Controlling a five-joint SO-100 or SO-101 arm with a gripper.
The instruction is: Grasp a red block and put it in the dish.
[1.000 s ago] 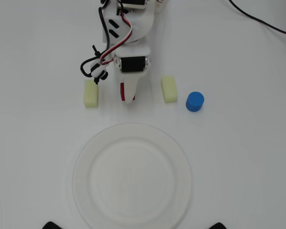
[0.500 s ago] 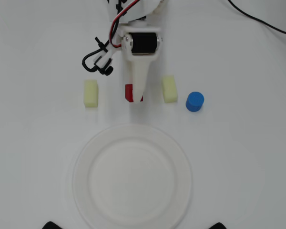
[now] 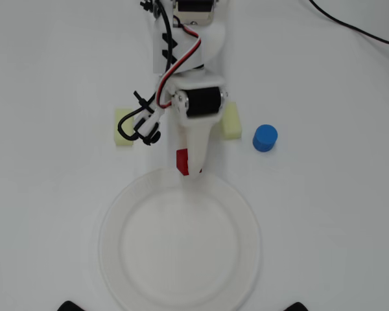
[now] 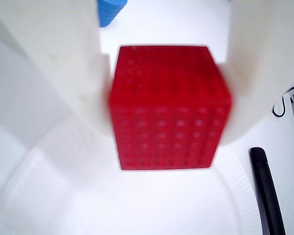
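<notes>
Dish: large round white translucent plastic dish point(image 3: 110, 253) with a wide ribbed rim, lying flat on the white table; judged light and thin, likely to slide if struck.
Gripper: white two-finger plastic gripper point(image 3: 188, 170), clenched on the red block, poised over the dish's upper rim in the overhead view.
Yellow blocks: two pale yellow foam-like blocks point(image 3: 123, 127) point(image 3: 231, 121), one either side of the arm, clear of the dish.
Blue cylinder: small blue plastic cylinder point(image 3: 264, 138), right of the arm, well apart from the dish.
Red block: small bright red cube point(image 4: 169, 105) with a finely dimpled surface, held off the table between the fingers, above the dish edge (height above it cannot be told).
Handling: judged light and rigid; the textured faces should resist slipping.
Hold point: two opposite flat side faces, as presently clamped.
</notes>
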